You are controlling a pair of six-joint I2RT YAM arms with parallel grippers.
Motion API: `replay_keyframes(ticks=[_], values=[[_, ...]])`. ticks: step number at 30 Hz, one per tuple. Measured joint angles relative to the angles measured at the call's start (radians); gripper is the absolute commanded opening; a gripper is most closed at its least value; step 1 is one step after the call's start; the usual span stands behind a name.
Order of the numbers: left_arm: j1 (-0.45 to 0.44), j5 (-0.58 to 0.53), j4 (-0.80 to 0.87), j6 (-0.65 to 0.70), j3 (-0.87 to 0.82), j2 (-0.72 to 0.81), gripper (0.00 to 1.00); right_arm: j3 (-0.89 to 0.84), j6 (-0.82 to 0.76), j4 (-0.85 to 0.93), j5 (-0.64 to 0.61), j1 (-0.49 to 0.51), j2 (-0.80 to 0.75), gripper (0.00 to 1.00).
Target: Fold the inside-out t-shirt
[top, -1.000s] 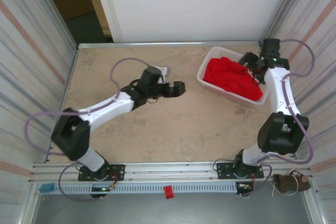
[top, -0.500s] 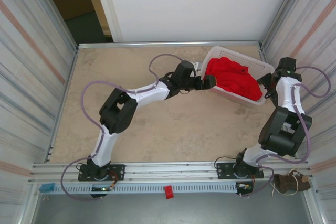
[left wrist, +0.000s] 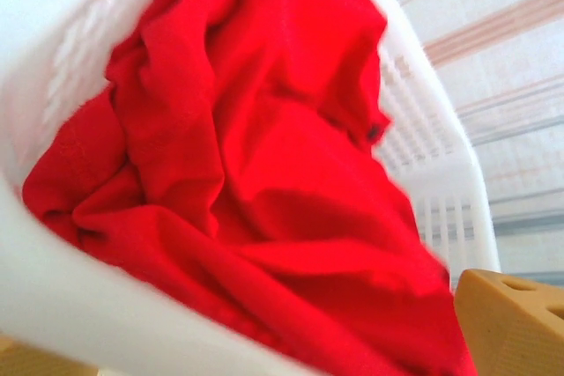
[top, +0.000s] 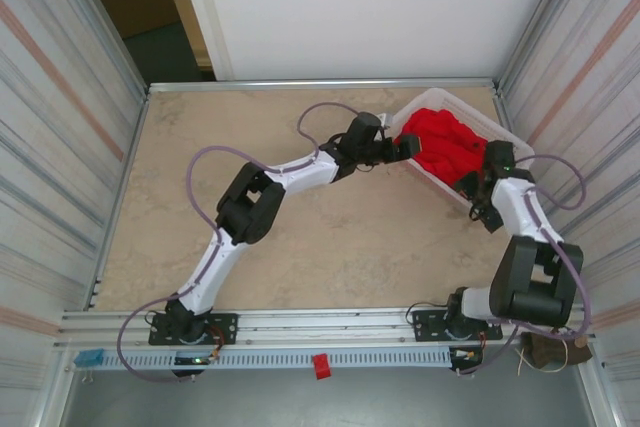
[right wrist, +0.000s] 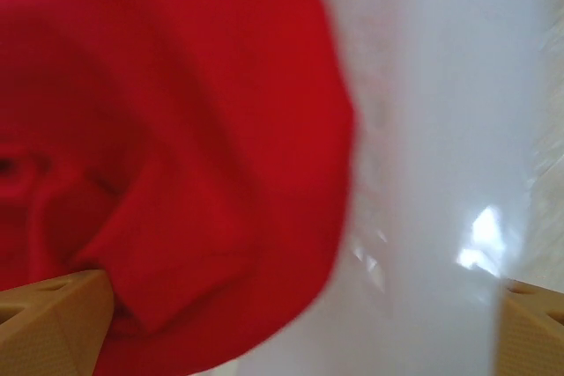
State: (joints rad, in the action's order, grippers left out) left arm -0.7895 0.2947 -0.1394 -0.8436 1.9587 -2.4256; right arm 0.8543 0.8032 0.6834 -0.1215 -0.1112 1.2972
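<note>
The red t-shirt [top: 445, 147] lies bunched in the white lattice basket [top: 470, 109] at the table's [top: 200, 147] far right corner. The left gripper [top: 405, 147] and the right gripper [top: 478, 182] flank the basket, both spread wide and empty, probably ready to pull the cloth out.

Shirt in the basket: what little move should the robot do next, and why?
Probably draw the left gripper back from the basket, still open. The shirt lies crumpled inside, the right gripper is open at the rim, and folding needs it out on the table.
</note>
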Motion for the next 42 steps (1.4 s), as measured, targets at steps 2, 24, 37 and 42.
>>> replay_keyframes(ticks=[2, 24, 37, 42], values=[[0.012, 0.000, 0.014, 0.000, 0.055, -0.022, 0.99, -0.011, 0.027, 0.013, -0.011, 0.077, -0.038, 0.97], [0.261, -0.005, 0.018, 0.095, -0.658, 0.704, 0.99, 0.469, -0.056, 0.060, 0.069, 0.492, 0.210, 0.95], [0.340, -0.053, 0.149, 0.137, -1.027, 1.172, 0.99, 0.914, -0.055, 0.146, -0.139, 0.498, 0.751, 0.96], [0.359, -0.061, 0.196, 0.145, -1.041, 1.212, 0.99, 1.132, -0.054, 0.200, -0.206, 0.426, 0.869, 0.96]])
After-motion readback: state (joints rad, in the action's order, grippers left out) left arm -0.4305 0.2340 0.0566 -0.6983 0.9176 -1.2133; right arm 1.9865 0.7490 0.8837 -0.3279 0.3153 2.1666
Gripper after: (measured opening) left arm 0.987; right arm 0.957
